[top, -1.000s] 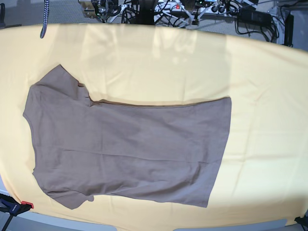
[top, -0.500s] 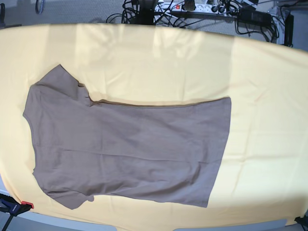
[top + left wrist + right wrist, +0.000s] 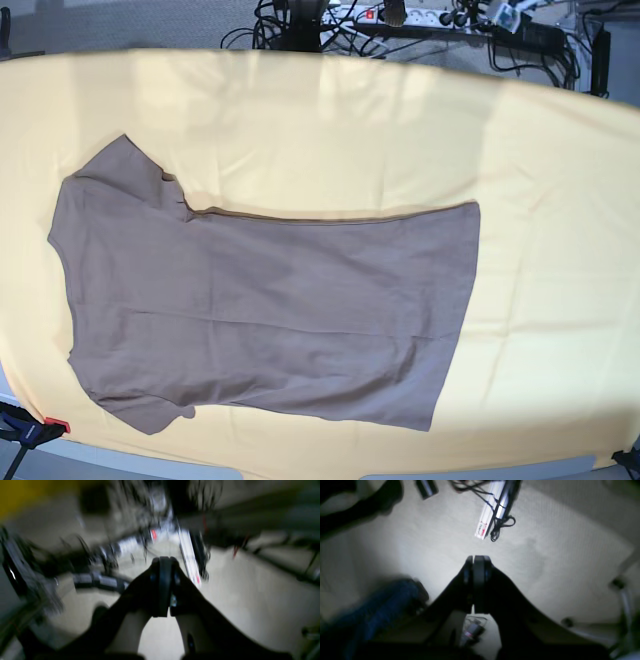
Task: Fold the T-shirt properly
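The taupe T-shirt point(image 3: 260, 310) lies spread flat on the yellow cloth point(image 3: 540, 200) in the base view, neck end at the left, hem at the right, with a sleeve at the upper left and one at the lower left. Neither gripper shows in the base view. In the left wrist view my left gripper point(image 3: 163, 590) is shut and empty, held above the floor, the picture blurred. In the right wrist view my right gripper point(image 3: 476, 585) is shut and empty, also over the floor. The shirt does not show in either wrist view.
Cables and power strips point(image 3: 400, 18) lie on the floor behind the table's far edge. A white power strip point(image 3: 492, 512) with black cables lies on the carpet. A clamp with a red tip point(image 3: 40, 428) holds the cloth at the front left corner.
The arm parts and the striped cable seen at the top edge a second ago have left the base view. The T-shirt has not moved.
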You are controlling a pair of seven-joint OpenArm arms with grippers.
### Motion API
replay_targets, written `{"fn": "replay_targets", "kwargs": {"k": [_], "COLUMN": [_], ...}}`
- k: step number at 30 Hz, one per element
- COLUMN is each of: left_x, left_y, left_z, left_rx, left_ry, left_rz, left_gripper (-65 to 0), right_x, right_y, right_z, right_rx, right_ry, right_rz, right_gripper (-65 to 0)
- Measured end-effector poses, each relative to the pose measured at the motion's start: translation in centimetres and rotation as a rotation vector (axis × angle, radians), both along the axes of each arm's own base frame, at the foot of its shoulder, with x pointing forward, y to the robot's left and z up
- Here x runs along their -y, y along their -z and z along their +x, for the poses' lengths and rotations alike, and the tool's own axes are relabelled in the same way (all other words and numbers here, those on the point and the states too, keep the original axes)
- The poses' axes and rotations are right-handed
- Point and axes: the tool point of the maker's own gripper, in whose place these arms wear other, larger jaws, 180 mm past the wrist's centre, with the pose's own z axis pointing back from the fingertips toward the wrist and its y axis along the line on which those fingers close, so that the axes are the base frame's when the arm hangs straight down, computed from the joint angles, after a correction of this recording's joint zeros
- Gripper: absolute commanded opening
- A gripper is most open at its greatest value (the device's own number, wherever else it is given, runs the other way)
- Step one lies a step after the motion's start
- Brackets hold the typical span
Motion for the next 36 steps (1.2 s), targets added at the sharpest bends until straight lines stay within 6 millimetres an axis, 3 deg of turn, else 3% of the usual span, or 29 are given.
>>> {"fn": "replay_targets", "kwargs": {"k": [4, 7, 10, 13, 16, 22, 27, 29, 31, 32, 34, 36], "left_x": [-0.6, -0.3, 0.6, 0.3, 0.0, 0.3, 1.0, 1.0, 0.5, 0.5, 0.5, 0.0], "left_y": [-4.4, -8.0, -9.6, -10.8, -12.4, -15.5, -14.3, -12.9, -11.2, -10.3, -8.8, -7.4], "left_z": [4.3, 7.7, 9.2, 12.1, 15.1, 19.2, 19.8, 20.1, 20.5, 20.6, 20.9, 21.7], "left_rx": [0.161, 0.312, 0.376, 0.462, 0.559, 0.766, 0.774, 0.764, 0.750, 0.743, 0.731, 0.703], "left_ry": [0.032, 0.078, 0.176, 0.245, 0.307, 0.517, 0.747, 0.825, 0.895, 0.931, 0.981, 1.021], "left_rz": [0.052, 0.068, 0.064, 0.093, 0.139, 0.205, 0.193, 0.199, 0.226, 0.231, 0.235, 0.270], "left_gripper": [-65.0, -65.0, -65.0, -65.0, -65.0, -65.0, -65.0, -65.0, -52.2, -43.3, -28.9, -25.7], "right_x": [1.6, 3.7, 6.2, 7.8, 8.0, 8.0, 7.3, 7.4, 8.0, 8.0, 8.1, 7.5], "right_y": [-4.2, -5.1, -5.6, -6.3, -7.5, -10.3, -11.9, -11.1, -9.3, -8.7, -7.4, -6.6], "right_z": [7.8, 9.2, 9.7, 14.0, 17.6, 23.8, 26.2, 27.1, 27.3, 27.4, 27.6, 28.0], "right_rx": [0.270, 0.331, 0.369, 0.502, 0.618, 0.835, 0.933, 0.938, 0.893, 0.879, 0.851, 0.846], "right_ry": [-0.013, 0.008, 0.007, -0.013, -0.077, -0.174, -0.237, -0.216, -0.209, -0.201, -0.202, -0.207], "right_rz": [-0.075, -0.126, -0.194, -0.245, -0.238, -0.239, -0.219, -0.177, -0.184, -0.173, -0.179, -0.157], "right_gripper": [-65.0, -65.0, -65.0, -65.0, -65.0, -65.0, -63.0, -46.7, -31.9, -28.2, -27.3, -27.3]}}
